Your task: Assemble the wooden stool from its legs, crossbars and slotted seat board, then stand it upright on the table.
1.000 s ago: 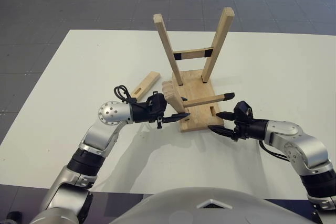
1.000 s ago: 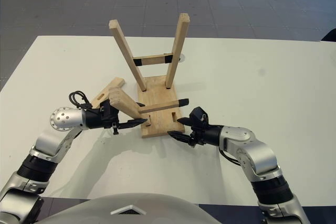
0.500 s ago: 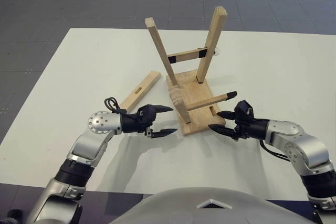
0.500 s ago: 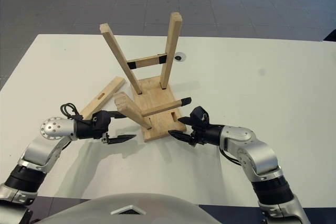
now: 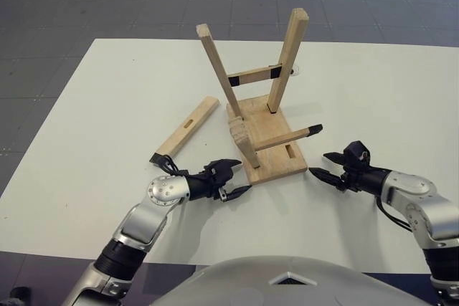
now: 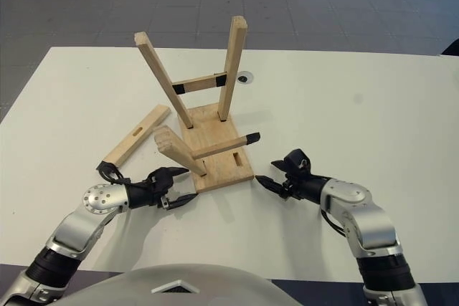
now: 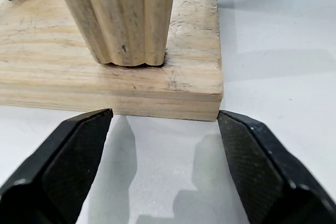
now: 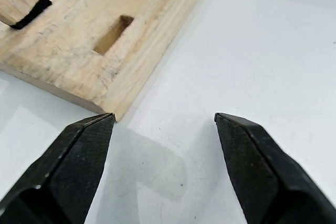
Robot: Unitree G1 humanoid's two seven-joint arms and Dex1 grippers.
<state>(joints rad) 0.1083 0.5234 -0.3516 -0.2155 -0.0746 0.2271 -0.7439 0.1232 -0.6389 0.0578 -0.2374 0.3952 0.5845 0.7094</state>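
Observation:
The slotted seat board [image 5: 272, 150] lies flat mid-table. Two legs [image 5: 216, 69] joined by a crossbar [image 5: 254, 74] stand up from its far end. A third leg [image 5: 244, 141] leans in a near slot, and its crossbar [image 5: 287, 137] juts right with a free end. One loose leg [image 5: 186, 127] lies on the table to the left. My left gripper [image 5: 233, 179] is open, low at the board's near left corner [image 7: 210, 95], touching nothing. My right gripper [image 5: 330, 166] is open just right of the board's near right corner [image 8: 113, 106], beside an unfilled slot [image 8: 113, 35].
The white table [image 5: 373, 91] has wide free room to the right and at the far left. A small round hole [image 6: 246, 77] sits in the table behind the stool. Dark floor lies beyond the far edge.
My left gripper let go of the leaning leg and drew back low toward the near edge. My right gripper slid right, away from the board. The stool parts shifted slightly left.

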